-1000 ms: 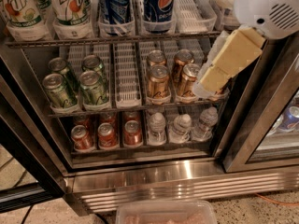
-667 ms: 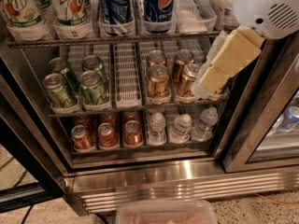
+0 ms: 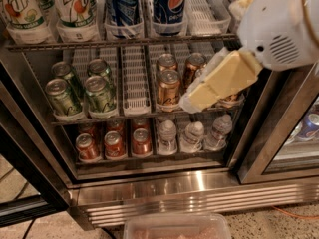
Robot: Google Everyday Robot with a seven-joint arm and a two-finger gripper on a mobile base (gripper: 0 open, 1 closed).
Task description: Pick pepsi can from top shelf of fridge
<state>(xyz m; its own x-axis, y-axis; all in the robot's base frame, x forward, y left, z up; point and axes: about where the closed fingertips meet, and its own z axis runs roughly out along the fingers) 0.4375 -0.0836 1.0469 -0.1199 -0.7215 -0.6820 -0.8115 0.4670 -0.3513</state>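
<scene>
The pepsi can (image 3: 169,3), dark blue with the round logo, stands upright in a white lane tray on the top shelf (image 3: 119,42) of the open fridge (image 3: 199,195). A blue can with white streaks (image 3: 122,5) stands just left of it. My gripper (image 3: 202,94), cream-coloured on a white arm (image 3: 281,26), hangs at the right. It is in front of the middle rack's copper cans, below and to the right of the pepsi can and apart from it.
7UP bottles (image 3: 75,6) fill the top shelf's left lanes. Green cans (image 3: 99,91) and copper cans (image 3: 168,86) sit on the middle rack, red cans (image 3: 113,144) and small water bottles (image 3: 192,136) on the lowest. A pale tub (image 3: 177,227) lies on the floor in front.
My gripper has shifted slightly left and downward, across the copper cans. The cans and bottles have not moved.
</scene>
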